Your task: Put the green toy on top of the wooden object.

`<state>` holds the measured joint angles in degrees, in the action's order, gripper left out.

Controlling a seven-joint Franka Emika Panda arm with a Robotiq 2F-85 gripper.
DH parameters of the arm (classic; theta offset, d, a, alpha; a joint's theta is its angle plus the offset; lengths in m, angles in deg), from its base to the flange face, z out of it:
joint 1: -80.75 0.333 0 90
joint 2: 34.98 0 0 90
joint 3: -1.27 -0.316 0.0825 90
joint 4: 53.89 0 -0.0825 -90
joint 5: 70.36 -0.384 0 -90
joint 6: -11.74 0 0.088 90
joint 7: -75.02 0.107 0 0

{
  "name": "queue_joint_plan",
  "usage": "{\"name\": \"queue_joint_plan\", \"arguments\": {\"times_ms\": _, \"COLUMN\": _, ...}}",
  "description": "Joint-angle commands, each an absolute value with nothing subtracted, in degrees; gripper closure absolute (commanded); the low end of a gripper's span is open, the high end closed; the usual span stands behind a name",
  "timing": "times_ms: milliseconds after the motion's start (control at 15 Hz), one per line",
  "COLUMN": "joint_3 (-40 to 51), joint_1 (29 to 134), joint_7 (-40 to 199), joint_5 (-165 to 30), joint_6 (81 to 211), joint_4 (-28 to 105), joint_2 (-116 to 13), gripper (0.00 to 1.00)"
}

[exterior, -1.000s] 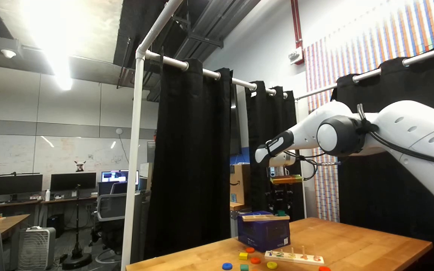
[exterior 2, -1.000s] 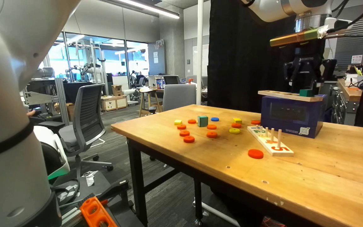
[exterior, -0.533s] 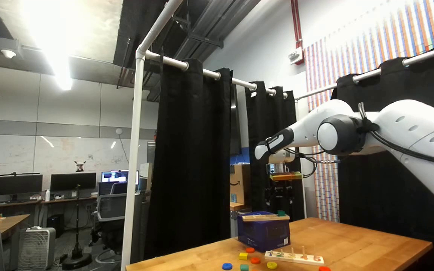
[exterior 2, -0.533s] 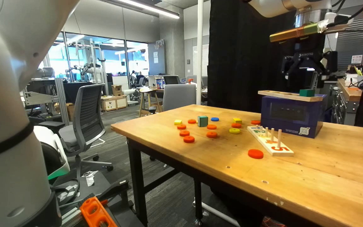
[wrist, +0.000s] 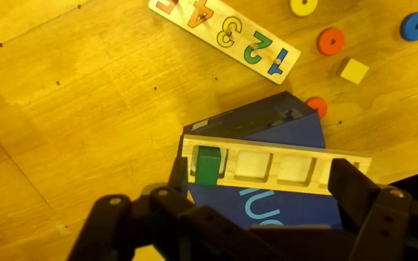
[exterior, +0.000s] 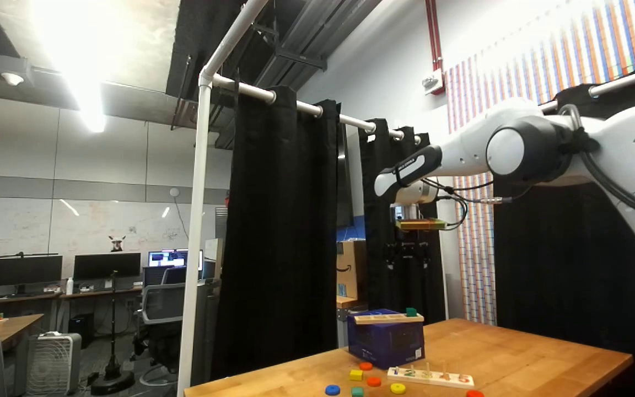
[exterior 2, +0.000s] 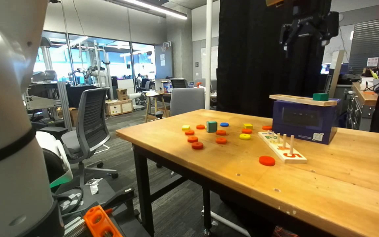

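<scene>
The green toy (exterior 2: 320, 96), a small green block, rests on the wooden object (exterior 2: 294, 99), a pale tray with square recesses lying on a purple-blue box (exterior 2: 301, 120). All three also show in an exterior view: green toy (exterior: 411, 312), wooden object (exterior: 378, 319), box (exterior: 386, 344). In the wrist view the green toy (wrist: 208, 168) stands over the end recess of the wooden object (wrist: 252, 146); whether it sits fully in it I cannot tell. My gripper (wrist: 261, 165) is open and empty. In both exterior views the gripper (exterior 2: 304, 46) hangs well above the toy (exterior: 408, 266).
A numbered peg board (exterior 2: 281, 148) lies in front of the box. Several orange, yellow and blue rings and yellow blocks are spread over the table (exterior 2: 341, 184). Another green block (exterior 2: 212, 126) stands among them. Black curtains (exterior: 284, 220) hang behind the table.
My gripper was low at the green toy one second ago. It has risen straight up, and its fingers are apart. The green toy stays on the wooden object.
</scene>
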<state>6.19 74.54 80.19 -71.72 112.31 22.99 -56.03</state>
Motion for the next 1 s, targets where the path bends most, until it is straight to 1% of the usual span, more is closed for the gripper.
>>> {"name": "queue_joint_plan", "arguments": {"times_ms": 0, "joint_3": 5.3, "joint_1": 75.2, "joint_7": 78.4, "joint_5": -72.4, "joint_6": 115.1, "joint_4": 37.1, "joint_2": -43.1, "gripper": 0.00}}
{"name": "queue_joint_plan", "arguments": {"times_ms": 467, "joint_3": 5.4, "joint_1": 75.7, "joint_7": 74.7, "joint_5": -72.9, "joint_6": 116.5, "joint_4": 56.7, "joint_2": -27.0, "gripper": 0.00}}
{"name": "queue_joint_plan", "arguments": {"times_ms": 933, "joint_3": 5.1, "joint_1": 77.0, "joint_7": 68.6, "joint_5": -72.1, "joint_6": 121.6, "joint_4": 79.8, "joint_2": -15.2, "gripper": 0.00}}
